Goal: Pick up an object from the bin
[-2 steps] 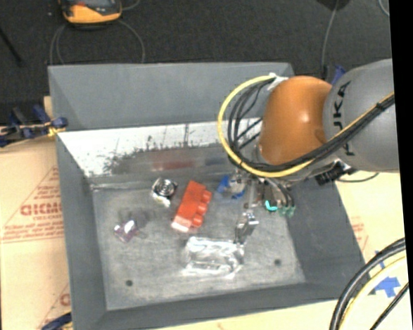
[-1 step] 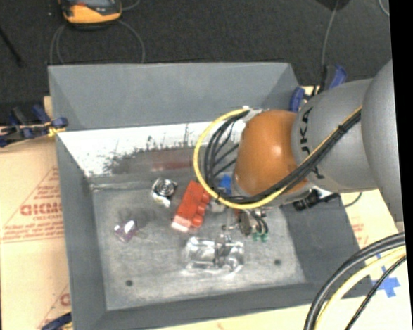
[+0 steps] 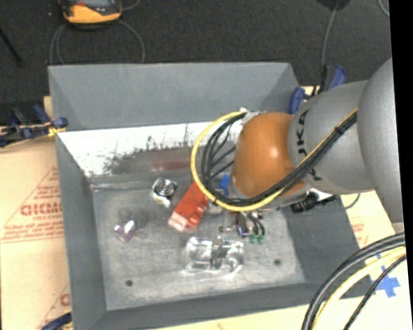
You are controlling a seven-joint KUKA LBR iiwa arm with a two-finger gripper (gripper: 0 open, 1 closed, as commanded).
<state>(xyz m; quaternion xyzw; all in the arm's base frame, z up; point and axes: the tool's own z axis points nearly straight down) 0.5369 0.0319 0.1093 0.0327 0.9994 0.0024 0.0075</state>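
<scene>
Arm comes in from the right, low over the grey metal bin (image 3: 80,226). Its orange cover (image 3: 262,153) and looped cables (image 3: 206,161) sit above the right-centre of the floor. The gripper (image 3: 243,230) pokes out beneath the cover as a dark cluster of parts. Whether it is open or closed: cannot tell (too much clutter and shadow there). Nothing visibly held.

Nearest thing is a clear plastic piece (image 3: 214,255), crumpled-looking. It lies flat on the floor just below and slightly left of the gripper, very near it; contact cannot be judged. A small green bit (image 3: 257,239) shows right beside the gripper, and I cannot say if it is loose or part of the robot.

A red block (image 3: 189,206) lies tilted on the floor just left of the gripper, its upper end next to the cables. Further left, a small silver-and-black round thing (image 3: 164,189) sits near the back wall. A little purple translucent piece (image 3: 125,230) lies well apart on the left side of the floor.
</scene>
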